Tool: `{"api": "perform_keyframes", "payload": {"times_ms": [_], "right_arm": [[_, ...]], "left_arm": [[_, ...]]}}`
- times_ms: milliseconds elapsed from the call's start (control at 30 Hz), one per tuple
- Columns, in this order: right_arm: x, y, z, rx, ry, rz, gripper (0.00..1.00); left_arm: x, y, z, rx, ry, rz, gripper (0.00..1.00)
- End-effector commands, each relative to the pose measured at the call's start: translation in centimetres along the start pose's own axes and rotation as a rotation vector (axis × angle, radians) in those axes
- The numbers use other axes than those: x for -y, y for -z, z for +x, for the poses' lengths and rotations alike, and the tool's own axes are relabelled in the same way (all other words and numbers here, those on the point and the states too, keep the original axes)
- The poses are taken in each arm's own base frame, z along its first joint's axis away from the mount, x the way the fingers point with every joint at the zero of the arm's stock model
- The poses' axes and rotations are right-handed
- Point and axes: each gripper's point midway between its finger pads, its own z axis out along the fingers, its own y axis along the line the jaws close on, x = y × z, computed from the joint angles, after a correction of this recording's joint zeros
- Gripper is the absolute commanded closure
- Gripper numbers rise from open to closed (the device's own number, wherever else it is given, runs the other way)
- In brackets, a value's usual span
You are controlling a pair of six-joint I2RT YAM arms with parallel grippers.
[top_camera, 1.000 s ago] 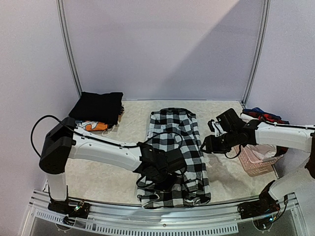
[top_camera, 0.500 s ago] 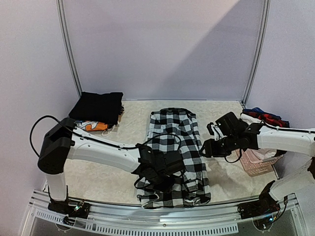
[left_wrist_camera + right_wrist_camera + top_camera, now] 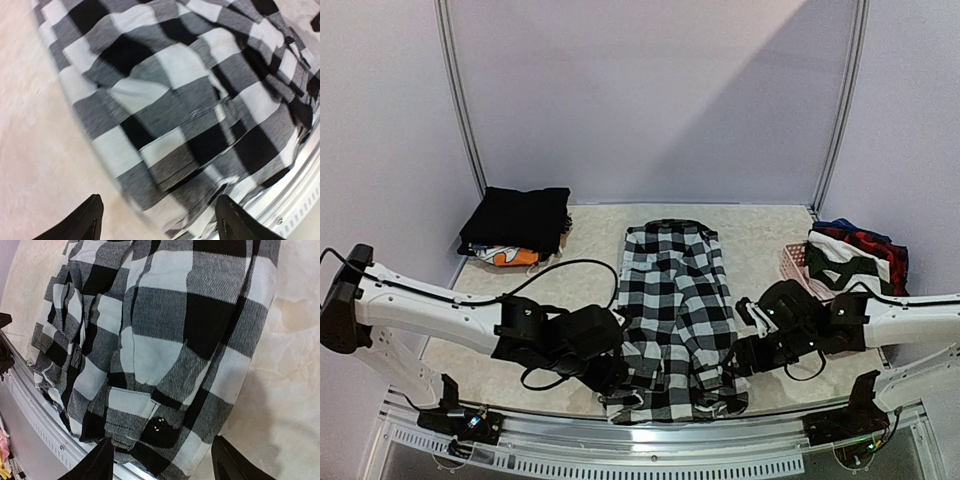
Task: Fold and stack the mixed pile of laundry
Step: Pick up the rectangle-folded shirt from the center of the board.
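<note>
The black-and-white checked shirt [image 3: 672, 300] lies lengthwise in the middle of the table, folded narrow, its near end bunched at the front edge. My left gripper [image 3: 612, 376] hangs low at the shirt's near left edge. Its jaws stand open in the left wrist view [image 3: 157, 222], and the shirt's edge [image 3: 165, 125] lies under them. My right gripper [image 3: 744, 357] is at the shirt's near right edge, open [image 3: 162, 465] over a buttoned cuff [image 3: 157, 424]. At the back left, a folded black garment [image 3: 517, 219] rests on an orange printed piece [image 3: 507, 257].
A pink basket [image 3: 794, 263] stands at the right edge with red and navy plaid [image 3: 860, 243] heaped in it. A metal rail [image 3: 650, 440] runs along the table's front, close under both grippers. Two upright poles [image 3: 460, 110] frame the back wall.
The left arm has risen a little and swung left off the shirt's middle, and the right has swung down toward the shirt's near end from beside the basket. Both sets of jaws have opened wider.
</note>
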Motion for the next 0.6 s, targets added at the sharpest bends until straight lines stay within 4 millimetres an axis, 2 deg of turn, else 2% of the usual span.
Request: {"api": "perform_keyframes", "payload": {"times_ms": [0, 133, 300, 567], "right_arm": [[0.6, 0.6, 2.6, -0.03, -0.069, -0.002, 0.33], [1.2, 0.5, 4.5, -0.052, -0.117, -0.027, 0.36], [1.8, -0.2, 6.5, -0.105, -0.143, -0.05, 0.38], [1.3, -1.3, 7.4, -0.141, -0.148, -0.106, 0.47]], "left_arm": [[-1.4, 1.3, 0.8, 0.057, 0.067, 0.001, 0.23], [-2.2, 1.0, 2.2, 0.063, 0.091, 0.012, 0.24], [-2.6, 0.9, 3.0, 0.074, 0.114, 0.034, 0.24], [-2.3, 0.2, 4.4, 0.069, 0.15, 0.121, 0.23]]}}
